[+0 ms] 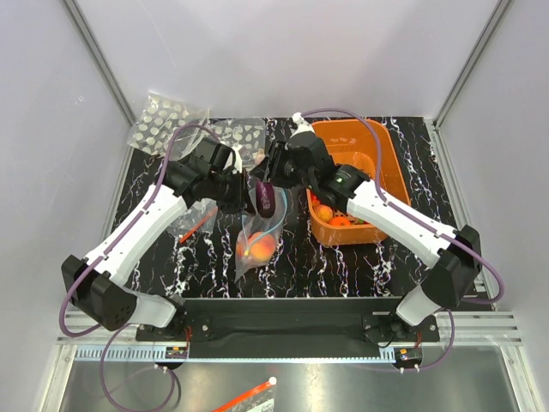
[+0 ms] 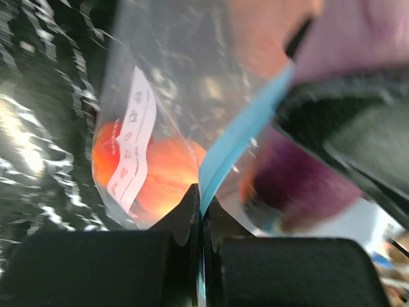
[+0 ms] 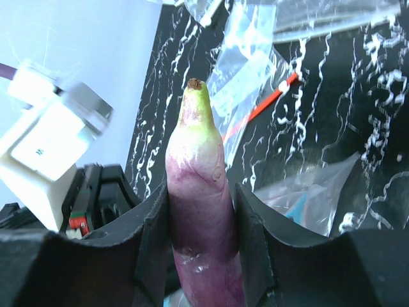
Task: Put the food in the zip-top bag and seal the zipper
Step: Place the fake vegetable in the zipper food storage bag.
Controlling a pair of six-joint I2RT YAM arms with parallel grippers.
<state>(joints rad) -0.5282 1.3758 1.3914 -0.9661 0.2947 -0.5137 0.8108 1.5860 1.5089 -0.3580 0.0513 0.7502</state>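
The zip-top bag (image 1: 257, 236) hangs at the table's middle with peach-orange food (image 1: 260, 248) inside. My left gripper (image 1: 241, 190) is shut on its teal-blue zipper (image 2: 236, 144) strip, holding the mouth up; the orange food (image 2: 163, 179) shows through the plastic in the left wrist view. My right gripper (image 1: 273, 176) is shut on a purple eggplant (image 3: 199, 211) with a green tip, held at the bag's mouth (image 1: 266, 196). The eggplant also shows purple in the left wrist view (image 2: 300, 185), just beyond the zipper.
An orange basket (image 1: 352, 172) at the back right holds more small food pieces (image 1: 330, 215). A clear bag with a red strip (image 1: 193, 225) lies left of the zip-top bag. Clear packets with white dots (image 1: 167, 120) lie at the back left.
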